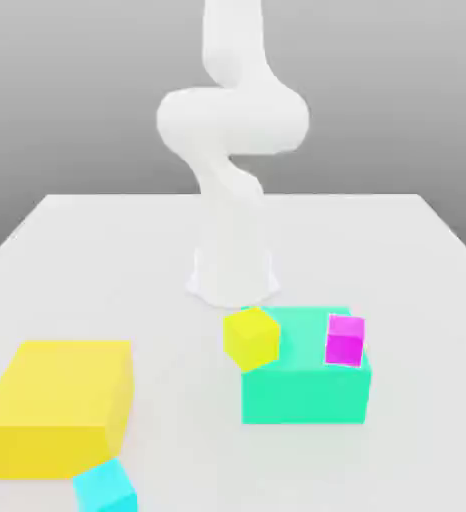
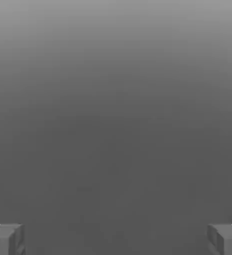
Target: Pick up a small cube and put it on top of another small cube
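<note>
Cyan cube (image 1: 105,488); yellow cube (image 1: 251,337); magenta cube (image 1: 345,340); arm (image 1: 233,150) seemingly white.

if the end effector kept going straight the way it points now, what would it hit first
Nothing that shows. In the hand view the end effector stands open, its two fingertips wide apart, and ahead lies plain grey with no cube or block in line. Depth is unclear, so the way looks free only as far as that view reaches.

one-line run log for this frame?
stage: pre-grasp | jaws: open, empty | cyan cube: on table by big yellow block | small yellow cube: on green block
</note>
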`<state>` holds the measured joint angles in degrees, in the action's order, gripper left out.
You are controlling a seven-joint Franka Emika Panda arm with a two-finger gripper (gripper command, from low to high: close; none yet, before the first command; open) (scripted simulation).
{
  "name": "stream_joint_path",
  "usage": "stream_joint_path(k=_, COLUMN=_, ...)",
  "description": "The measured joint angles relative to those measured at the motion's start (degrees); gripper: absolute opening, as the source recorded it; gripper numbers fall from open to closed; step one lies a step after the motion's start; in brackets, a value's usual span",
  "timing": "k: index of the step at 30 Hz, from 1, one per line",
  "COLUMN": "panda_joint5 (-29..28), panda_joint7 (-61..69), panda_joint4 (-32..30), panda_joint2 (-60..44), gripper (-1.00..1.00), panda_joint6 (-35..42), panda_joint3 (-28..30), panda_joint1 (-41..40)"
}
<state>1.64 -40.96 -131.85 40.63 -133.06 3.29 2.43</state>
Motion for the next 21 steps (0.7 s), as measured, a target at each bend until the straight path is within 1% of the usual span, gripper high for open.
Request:
stream_joint_path(k=6, panda_joint5=4.99, panda_joint7=12.66, panda_joint4=-0.17, panda_joint2=-12.75, gripper=0.0, panda_joint6=-3.13, panda_joint3=7.55, panda_joint1=5.06)
stream_joint_path(k=11, panda_joint5=9.86, panda_joint7=23.52, panda_joint4=-0.28, panda_joint2=-23.21, gripper=0.0, panda_joint6=-5.59, panda_joint3=12.51, panda_joint1=7.86)
stream_joint_path(k=16, panda_joint5=14.71, panda_joint7=34.33, panda_joint4=-0.37, panda_joint2=-33.72, gripper=0.0, panda_joint6=-8.0, panda_joint3=15.4, panda_joint1=8.67)
stream_joint_path(k=21, panda_joint5=17.61, panda_joint7=43.79, panda_joint4=-0.57, panda_joint2=-43.77, gripper=0.0, panda_joint6=-10.76, panda_joint3=16.18, panda_joint1=7.3)
